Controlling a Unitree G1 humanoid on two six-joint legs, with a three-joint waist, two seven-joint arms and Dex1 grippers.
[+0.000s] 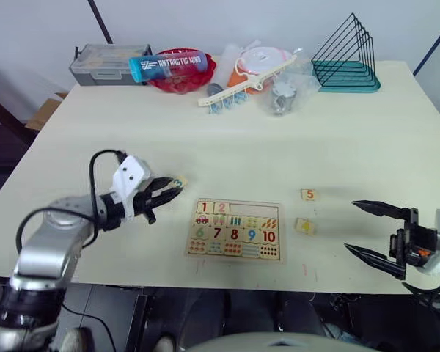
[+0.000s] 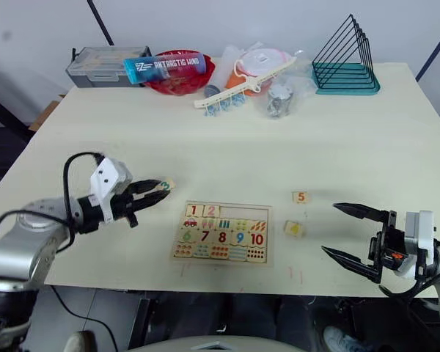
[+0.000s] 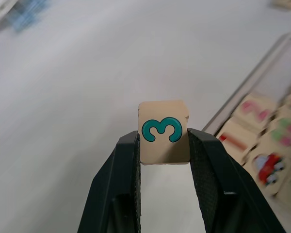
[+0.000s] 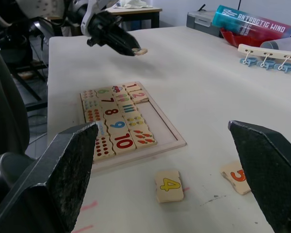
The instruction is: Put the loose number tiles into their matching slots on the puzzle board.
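The puzzle board (image 1: 235,230) lies flat near the table's front edge, with tiles 1 and 2 seated in its top row and three slots (image 1: 255,210) to their right bare. My left gripper (image 1: 174,186) is shut on the teal 3 tile (image 3: 164,132), held just above the table left of the board. A yellow 4 tile (image 1: 305,226) and an orange 5 tile (image 1: 309,194) lie loose on the table right of the board. My right gripper (image 1: 367,229) stands wide open near the front edge, right of those two tiles, holding nothing.
Along the far edge sit a grey box (image 1: 106,64), a blue bottle (image 1: 169,64) on a red bowl, a white clip rail (image 1: 242,84), plastic bags and a teal wire rack (image 1: 346,57). The table's middle (image 1: 264,147) is bare.
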